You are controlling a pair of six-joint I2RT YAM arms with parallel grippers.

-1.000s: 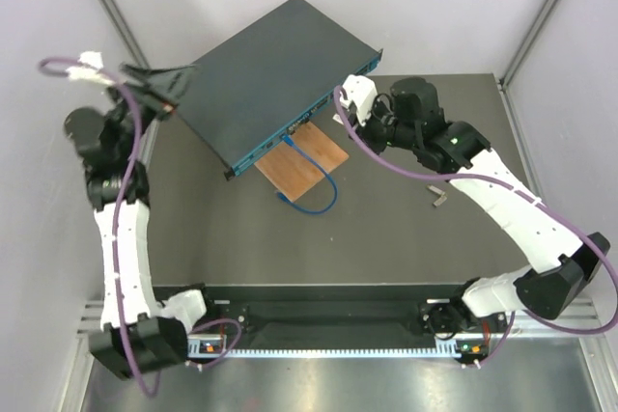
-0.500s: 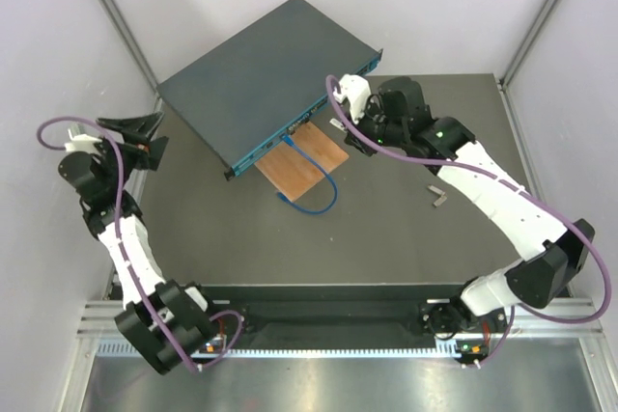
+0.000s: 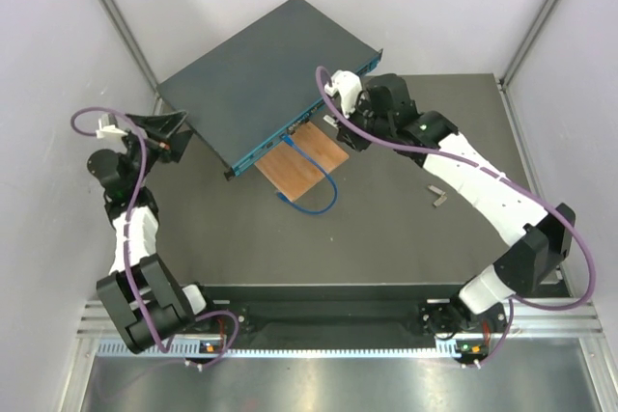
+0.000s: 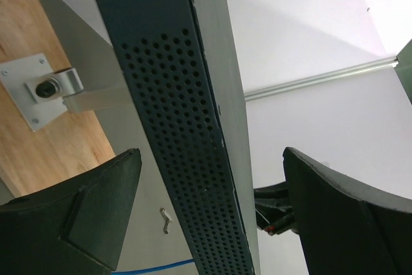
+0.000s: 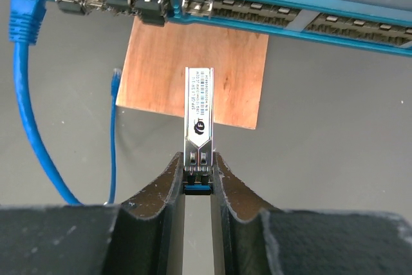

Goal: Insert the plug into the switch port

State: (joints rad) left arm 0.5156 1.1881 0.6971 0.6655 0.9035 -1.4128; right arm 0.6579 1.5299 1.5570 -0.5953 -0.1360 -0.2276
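The right claw [image 5: 198, 162] grips the plug [image 5: 198, 104] by its tail, just short of the switch [image 5: 277, 14] ports; held so far back, it may pivot and jam on a rim. The left claw [image 4: 209, 159] gapes astride the switch end; unbraced, that box could slide.

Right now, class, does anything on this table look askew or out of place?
The switch sits askew on the table, and the blue cable has one end plugged in while the other lies loose.

Plain white walls [image 3: 463, 7] close in beyond the jaws, with grey metal posts [image 3: 113, 16] slanting up the corners. Beneath the jaws lies a dark matte surface [image 3: 386, 238], evenly lit.
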